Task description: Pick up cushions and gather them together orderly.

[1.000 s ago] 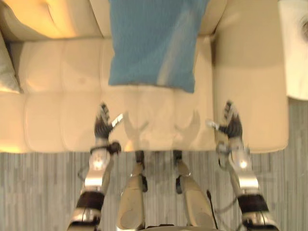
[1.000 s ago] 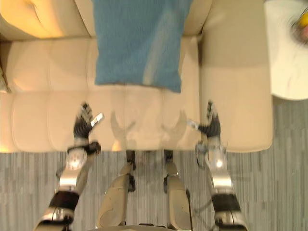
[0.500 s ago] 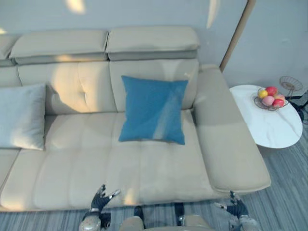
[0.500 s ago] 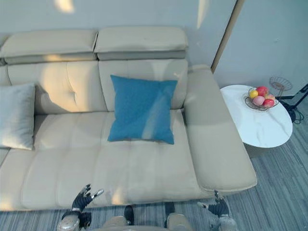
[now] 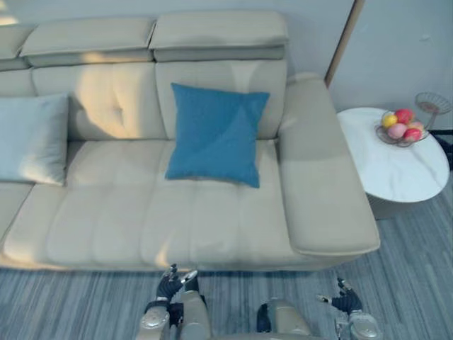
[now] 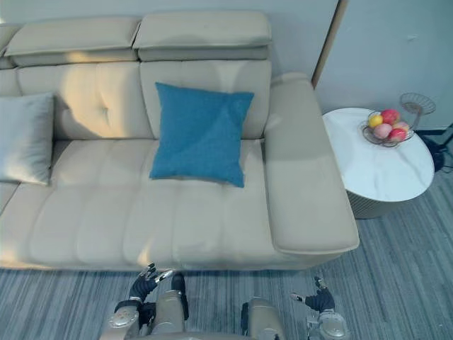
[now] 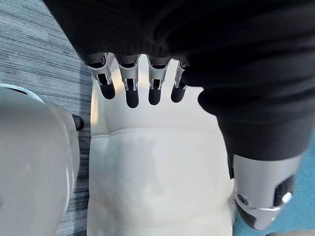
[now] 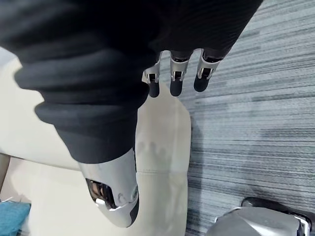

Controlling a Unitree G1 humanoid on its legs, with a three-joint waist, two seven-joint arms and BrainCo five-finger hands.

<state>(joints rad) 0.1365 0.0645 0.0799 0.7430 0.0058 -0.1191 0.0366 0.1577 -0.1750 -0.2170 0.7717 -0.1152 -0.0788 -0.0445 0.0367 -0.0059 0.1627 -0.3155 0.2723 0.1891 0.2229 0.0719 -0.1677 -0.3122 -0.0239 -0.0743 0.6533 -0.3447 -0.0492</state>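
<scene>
Beige leather sofa (image 5: 113,219) across the left eye view, on grey striped floor (image 5: 64,308). Blue cushion (image 5: 216,134) on the seat, propped against the backrest, right of middle. Grey cushion (image 5: 32,138) well apart at the left end, also leaning on the backrest. 2 cushions, not gathered. Round white table (image 5: 400,166) right of the sofa, with a fruit bowl (image 5: 400,127) on it. Left hand (image 5: 168,285) and right hand (image 5: 345,300) low at the near edge, over the floor, near side of the sofa, touching nothing.

Right eye view: same layout.

Left wrist view: fingers (image 7: 130,93) straight and relaxed, empty, with the seat beyond them.

Right wrist view: fingers (image 8: 176,81) loosely extended, grasping nothing, with the sofa's edge and the floor beyond.
</scene>
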